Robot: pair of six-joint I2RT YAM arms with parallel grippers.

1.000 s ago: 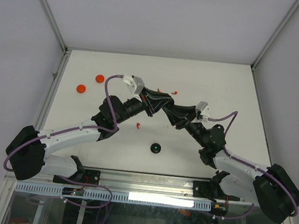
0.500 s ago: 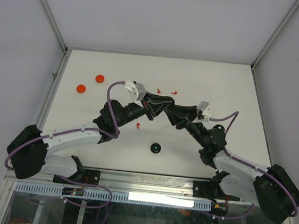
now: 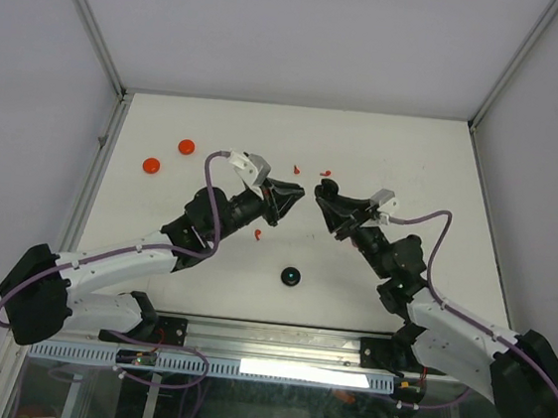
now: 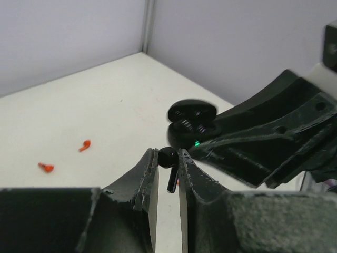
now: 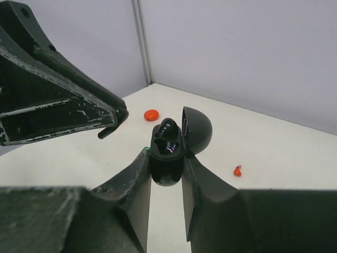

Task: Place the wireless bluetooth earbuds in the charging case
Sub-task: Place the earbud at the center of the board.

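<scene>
My left gripper (image 3: 294, 191) (image 4: 168, 154) is shut on a black earbud (image 4: 168, 158), pinched by its head with the stem hanging down between the fingertips. My right gripper (image 3: 323, 190) (image 5: 167, 158) is shut on the black charging case (image 5: 167, 153), held upright with its lid (image 5: 196, 129) open; a glossy black earbud (image 5: 169, 128) sits in the far socket. The case also shows in the left wrist view (image 4: 192, 120), just beyond my left fingertips. Both grippers hover above the table with a small gap between them.
Red earbuds lie on the table: two near the back (image 3: 296, 169) (image 3: 325, 172) and one under the left arm (image 3: 256, 233). Two red discs (image 3: 186, 145) (image 3: 151, 165) sit at the far left. A black disc (image 3: 292, 276) lies near the front.
The two grippers, pressed close together before, have drawn apart. The left gripper pulled back left with the black earbud; the right gripper swung right with the case.
</scene>
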